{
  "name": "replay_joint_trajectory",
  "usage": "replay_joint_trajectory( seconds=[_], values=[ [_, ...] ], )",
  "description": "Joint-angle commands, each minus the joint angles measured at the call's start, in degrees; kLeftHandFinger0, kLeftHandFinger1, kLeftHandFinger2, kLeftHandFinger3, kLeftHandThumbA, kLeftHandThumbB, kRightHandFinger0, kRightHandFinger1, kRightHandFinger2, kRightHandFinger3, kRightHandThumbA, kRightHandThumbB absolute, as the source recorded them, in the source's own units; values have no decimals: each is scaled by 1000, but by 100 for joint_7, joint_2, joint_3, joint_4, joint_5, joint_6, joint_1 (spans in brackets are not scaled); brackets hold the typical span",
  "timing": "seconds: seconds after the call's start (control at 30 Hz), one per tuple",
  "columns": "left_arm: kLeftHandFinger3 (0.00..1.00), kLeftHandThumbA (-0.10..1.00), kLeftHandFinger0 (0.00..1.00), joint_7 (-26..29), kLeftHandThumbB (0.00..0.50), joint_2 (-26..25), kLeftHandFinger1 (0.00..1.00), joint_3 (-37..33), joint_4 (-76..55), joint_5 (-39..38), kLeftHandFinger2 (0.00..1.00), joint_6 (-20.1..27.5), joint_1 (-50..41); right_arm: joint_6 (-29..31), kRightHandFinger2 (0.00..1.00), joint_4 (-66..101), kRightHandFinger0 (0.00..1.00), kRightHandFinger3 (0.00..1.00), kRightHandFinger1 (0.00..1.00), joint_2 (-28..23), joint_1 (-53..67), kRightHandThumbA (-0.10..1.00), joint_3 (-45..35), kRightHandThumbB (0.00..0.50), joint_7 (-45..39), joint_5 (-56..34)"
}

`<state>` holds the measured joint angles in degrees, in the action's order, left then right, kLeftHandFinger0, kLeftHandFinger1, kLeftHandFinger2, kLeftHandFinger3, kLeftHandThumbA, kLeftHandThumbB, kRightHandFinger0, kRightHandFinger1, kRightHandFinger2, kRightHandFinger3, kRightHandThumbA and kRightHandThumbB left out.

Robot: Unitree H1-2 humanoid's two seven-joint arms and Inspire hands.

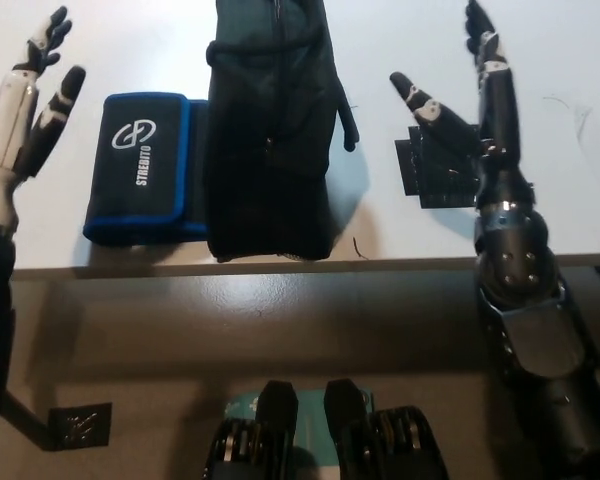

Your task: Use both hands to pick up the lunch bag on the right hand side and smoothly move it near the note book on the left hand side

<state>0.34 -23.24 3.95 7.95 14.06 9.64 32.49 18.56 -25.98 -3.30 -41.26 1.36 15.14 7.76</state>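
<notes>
A: Currently, where is the lunch bag [270, 130] sitting?

B: On the table [580, 60], touching the blue-edged notebook [140, 165] (placement apparently complete).

A: And the hands?

B: The left hand [30, 100] and right hand [460, 95] are hovering well clear, fingers spread, holding nothing.

This looks like a lab or office test area rather than a home. A plain, pale, smooth-topped desk [180, 50] with a straight front edge carries only a few staged items: a black fabric lunch bag [270, 140], a black notebook with blue edging and a white logo [140, 165], and a flat black square marker plate [435, 170]. Another small dark marker [78, 425] lies on the floor below.
</notes>
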Motion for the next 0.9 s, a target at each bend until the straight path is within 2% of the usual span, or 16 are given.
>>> replay_joint_trajectory(
  seconds=[0.0, 0.03, 0.13, 0.27, 0.4, 0.47, 0.5, 0.7, 0.87],
  values=[
    [1000, 1000, 1000, -81, 479, -424, 1000, 355, -940, -186, 1000, 58, -413, -188, 1000, 1248, 1000, 1000, 1000, -314, 343, 1000, -286, 400, -50, 73],
    [1000, 1000, 1000, -92, 467, -402, 1000, 413, -1024, -314, 1000, 122, -567, -67, 1000, 1356, 1000, 1000, 1000, -344, 485, 1000, -309, 377, -104, -16],
    [1000, 1000, 1000, -120, 418, -389, 1000, 587, -1065, -718, 1000, 609, -1045, 7, 1000, 1779, 1000, 1000, 1000, -444, 926, 1000, -395, 394, -231, -223],
    [1000, 1000, 1000, -63, 442, -269, 1000, 800, -1217, -943, 1000, 825, -1480, 49, 1000, 2191, 1000, 1000, 1000, -599, 1371, 1000, -445, 406, -470, -479],
    [1000, 1000, 1000, -75, 369, -214, 1000, 988, -1418, -1204, 1000, 1192, -1944, 75, 1000, 2543, 1000, 1000, 1000, -744, 1808, 1000, -519, 397, -639, -719],
    [1000, 1000, 1000, -92, 361, -217, 1000, 1057, -1457, -1282, 1000, 1370, -2139, 32, 1000, 2676, 1000, 1000, 1000, -813, 1998, 1000, -557, 420, -712, -831],
    [1000, 1000, 1000, -96, 360, -218, 1000, 1072, -1468, -1302, 1000, 1387, -2168, 15, 1000, 2695, 1000, 1000, 1000, -825, 2025, 1000, -564, 425, -729, -853],
    [1000, 1000, 1000, -122, 376, -174, 1000, 1169, -1299, -1458, 1000, 1640, -2479, 164, 1000, 2554, 1000, 1000, 1000, -941, 2310, 1000, -595, 371, -839, -872],
    [1000, 1000, 1000, -198, 397, -66, 1000, 1055, -876, -1520, 1000, 1647, -2612, 266, 1000, 2164, 1000, 1000, 1000, -901, 2421, 1000, -473, 363, -983, -789]
  ],
)
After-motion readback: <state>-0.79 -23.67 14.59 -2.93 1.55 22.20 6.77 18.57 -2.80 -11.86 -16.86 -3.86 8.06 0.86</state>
